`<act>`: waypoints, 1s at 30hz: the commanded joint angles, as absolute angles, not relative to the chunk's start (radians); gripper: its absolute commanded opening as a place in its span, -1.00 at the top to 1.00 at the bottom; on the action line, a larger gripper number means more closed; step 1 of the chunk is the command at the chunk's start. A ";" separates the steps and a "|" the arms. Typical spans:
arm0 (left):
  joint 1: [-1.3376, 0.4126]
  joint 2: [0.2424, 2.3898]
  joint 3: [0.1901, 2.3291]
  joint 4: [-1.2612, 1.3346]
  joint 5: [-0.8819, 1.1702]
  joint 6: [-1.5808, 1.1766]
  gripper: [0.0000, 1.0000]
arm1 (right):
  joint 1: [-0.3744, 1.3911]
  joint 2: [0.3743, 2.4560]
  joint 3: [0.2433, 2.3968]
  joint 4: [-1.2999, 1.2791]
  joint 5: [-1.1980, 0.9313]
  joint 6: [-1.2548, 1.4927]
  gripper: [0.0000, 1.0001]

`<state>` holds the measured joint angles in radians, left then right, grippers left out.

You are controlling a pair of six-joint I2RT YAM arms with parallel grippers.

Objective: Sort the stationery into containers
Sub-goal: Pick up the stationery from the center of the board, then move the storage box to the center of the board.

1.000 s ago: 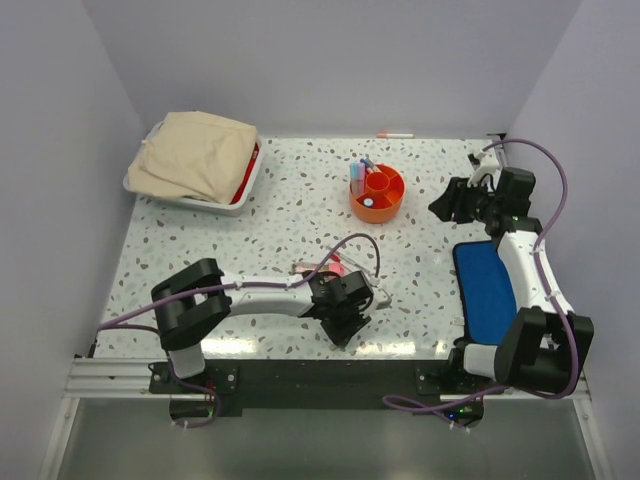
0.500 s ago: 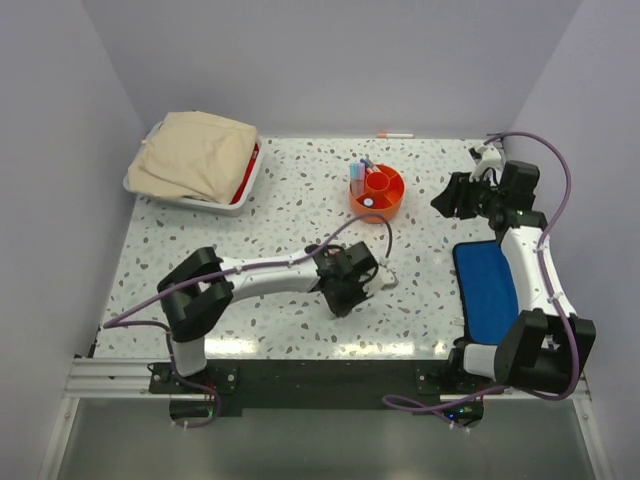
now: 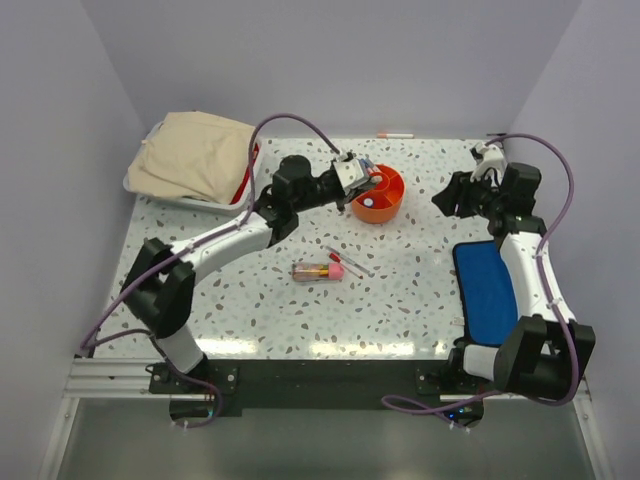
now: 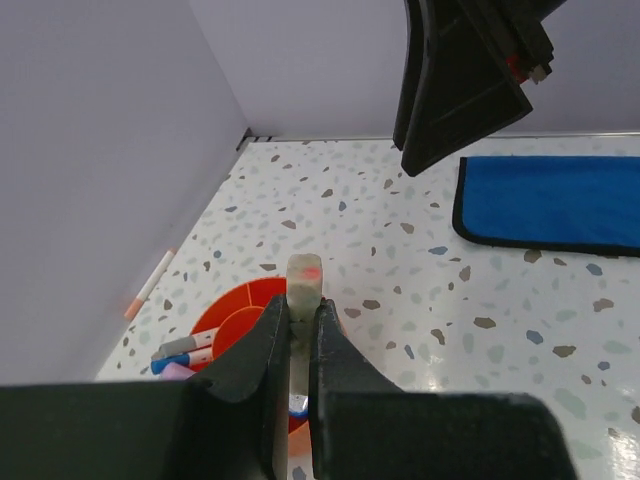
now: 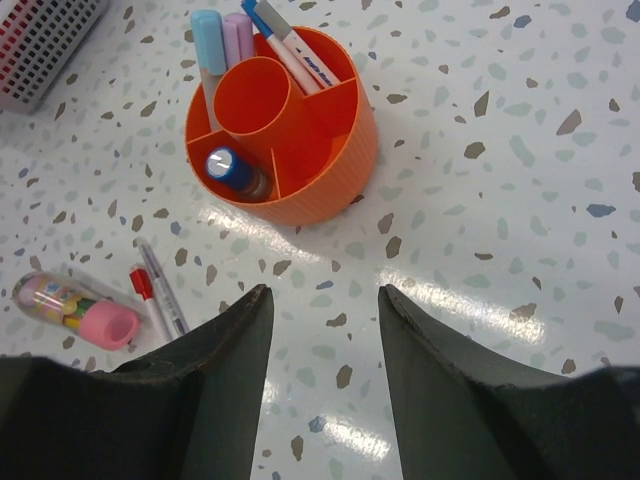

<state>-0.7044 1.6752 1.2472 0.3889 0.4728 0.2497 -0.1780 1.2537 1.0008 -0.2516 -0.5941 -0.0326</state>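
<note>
A: Biggest first?
B: Under both pairs of jaws, a speckled white terrazzo table. Well behind the left jaws, a beige cloth bundle in a white mesh basket. Behind the right jaws, under that arm, a flat blue mat.
A: And the left gripper?
B: Clamped on a thin white pen, upright, red mark at its top end, just above the fingertips.
A: The right gripper?
B: Jaws apart, nothing between.
A: Container?
B: A small round bright-orange plastic tub with central cup and divided compartments, just below the left jaws, ahead of the right ones and apart from them. Inside: short pale-blue and pink markers, a blue-tipped white pen, a blue-capped piece.
A: Loose items?
B: A clear tube with colourful contents and pink cap, with two thin pens just beside it, one red-tipped. Ahead of the right jaws, toward their left finger; well behind the left jaws.
</note>
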 commanded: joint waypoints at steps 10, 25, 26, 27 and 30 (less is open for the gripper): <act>-0.649 2.046 1.456 0.818 0.707 0.084 1.00 | -0.181 1.371 1.107 -0.215 -0.614 -0.075 0.00; -0.629 2.161 1.430 0.861 0.673 0.074 1.00 | -0.181 1.420 1.130 -0.224 -0.581 -0.084 0.00; -0.626 2.169 1.434 0.858 0.676 0.072 1.00 | -0.181 1.424 1.134 -0.224 -0.583 -0.087 0.00; -0.621 2.175 1.445 0.854 0.676 0.074 1.00 | -0.181 1.434 1.137 -0.224 -0.583 -0.087 0.00; -0.608 2.210 1.483 0.836 0.678 0.078 1.00 | -0.181 1.442 1.143 -0.216 -0.583 -0.087 0.00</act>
